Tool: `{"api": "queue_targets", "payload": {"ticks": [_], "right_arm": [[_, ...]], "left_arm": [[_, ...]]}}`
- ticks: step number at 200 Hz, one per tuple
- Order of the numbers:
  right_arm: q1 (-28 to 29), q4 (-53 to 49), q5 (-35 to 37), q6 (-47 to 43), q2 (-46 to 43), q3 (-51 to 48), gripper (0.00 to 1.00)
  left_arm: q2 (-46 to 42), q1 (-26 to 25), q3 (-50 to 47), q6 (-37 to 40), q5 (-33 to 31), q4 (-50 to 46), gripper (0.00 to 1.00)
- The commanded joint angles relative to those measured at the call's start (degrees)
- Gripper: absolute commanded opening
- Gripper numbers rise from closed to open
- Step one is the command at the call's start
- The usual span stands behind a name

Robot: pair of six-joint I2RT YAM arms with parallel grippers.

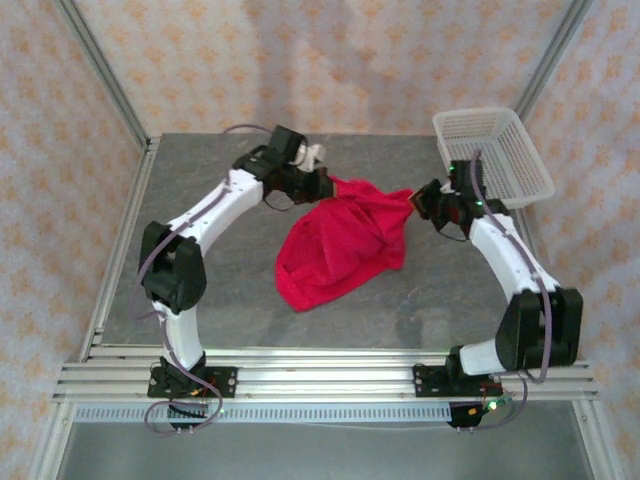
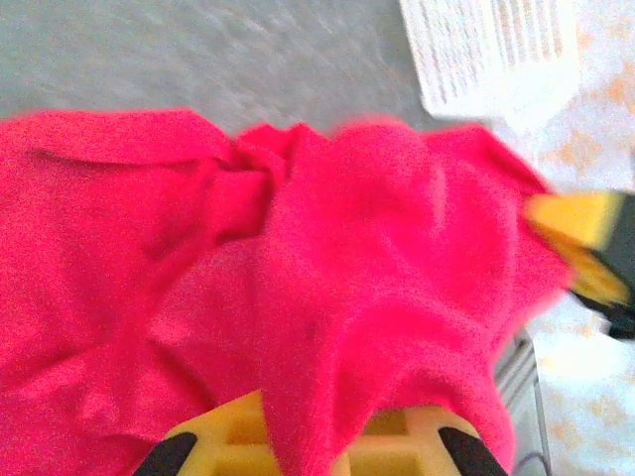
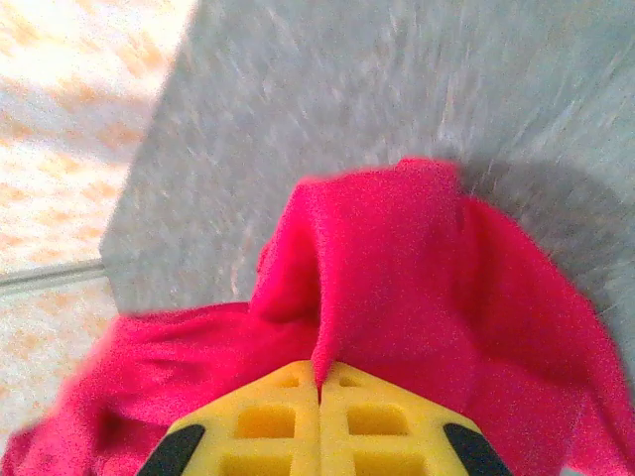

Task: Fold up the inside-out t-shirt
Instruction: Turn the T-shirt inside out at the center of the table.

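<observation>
Crimson fabric is stretching between our arms: we are gripping the inside-out t-shirt [image 1: 345,245] with the left gripper [image 1: 318,183] and right gripper [image 1: 420,200], both clamped on cloth, over the table's [image 1: 230,300] far half. Its held edge is running left to right between the jaws, the bulk drooping toward the near edge, so neither arm is nearer.

The t-shirt [image 2: 327,258] drapes over the left end effector [image 2: 310,451]; the blurred basket [image 2: 486,50] is cropped.
</observation>
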Motion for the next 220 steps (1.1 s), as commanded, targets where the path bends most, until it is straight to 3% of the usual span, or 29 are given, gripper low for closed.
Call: {"api": "queue_targets", "payload": {"ticks": [1, 52, 84, 111, 119, 135, 167, 201, 214, 220], "right_arm": [[-2.7, -11.4, 5.3, -8.6, -3.6, 1.6, 0.0], [-4.2, -11.3, 10.9, -10.2, -4.9, -4.4, 0.0], [-2.9, -11.3, 10.4, -9.9, -1.5, -3.5, 0.0], [3.9, -12.3, 11.1, -10.1, -0.8, -0.6, 0.46], [6.5, -11.8, 11.6, -9.9, -1.0, -0.4, 0.53], [12.6, -10.3, 12.9, -9.5, -1.0, -0.2, 0.58], [22.0, -2.3, 11.0, -7.9, 5.4, 0.0, 0.62], [23.2, 3.0, 11.6, -5.7, 17.4, 6.1, 0.63], [23.2, 2.3, 12.9, -6.0, 21.3, 9.9, 0.52], [22.9, 1.1, 13.7, -6.5, 22.9, 11.7, 0.36]], "left_arm": [[-5.1, 4.1, 1.0, 2.8, -1.2, -5.1, 0.0], [-7.5, 5.2, -8.3, 3.6, -1.1, -2.0, 0.0], [-7.5, 4.1, -12.8, 0.1, 1.2, 4.2, 0.0], [-5.4, 1.3, -12.2, -1.2, 1.5, 5.7, 0.0], [-4.7, 0.4, -11.5, -1.0, 1.1, 5.5, 0.0], [-3.4, -0.6, -10.5, -1.1, 0.8, 5.0, 0.0], [-3.0, -0.8, -9.9, -0.9, 0.4, 4.4, 0.0], [-3.5, -0.7, -8.6, 0.2, -0.1, 2.1, 0.0], [-3.8, -0.4, -7.8, 1.1, -0.5, 0.4, 0.0], [-4.0, -0.1, -7.5, 1.4, -0.5, -0.2, 0.01]]}}
